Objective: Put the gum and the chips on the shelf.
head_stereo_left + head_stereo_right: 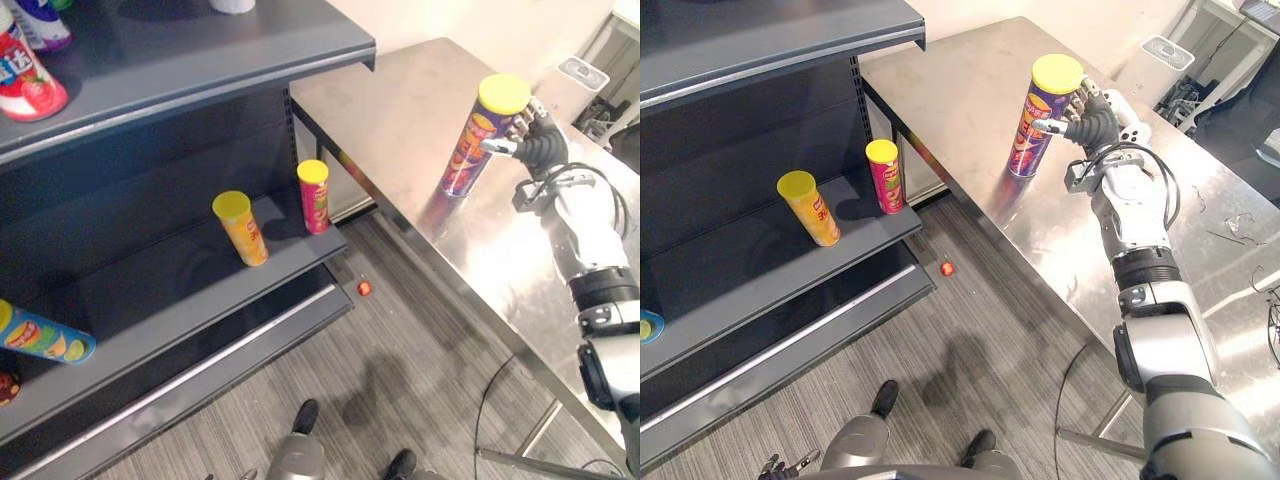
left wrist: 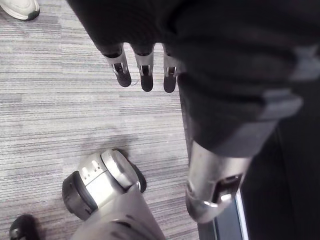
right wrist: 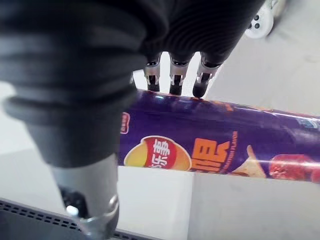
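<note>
1. The right hand (image 1: 543, 145) is open round the upper part of the purple can (image 1: 468, 155), fingers behind and thumb in front. This side grip looks suited to lifting it upright.
2. The purple can of chips stands on the steel table (image 1: 420, 90), near its left edge, leaning slightly.
3. To the left, across a strip of floor, is the dark shelf (image 1: 180, 290).
4. A yellow can (image 1: 243, 232) and a pink can (image 1: 315, 200) stand upright at the right end of its middle board, so that is probably where chips go.
5. Another can (image 1: 45, 338) stands upright at the far left.
6. A small red thing (image 1: 365, 288) lies on the floor between shelf and table. I cannot tell whether it is the gum.
7. The left hand (image 2: 145, 75) hangs low over the floor, fingers loose, holding nothing.
</note>
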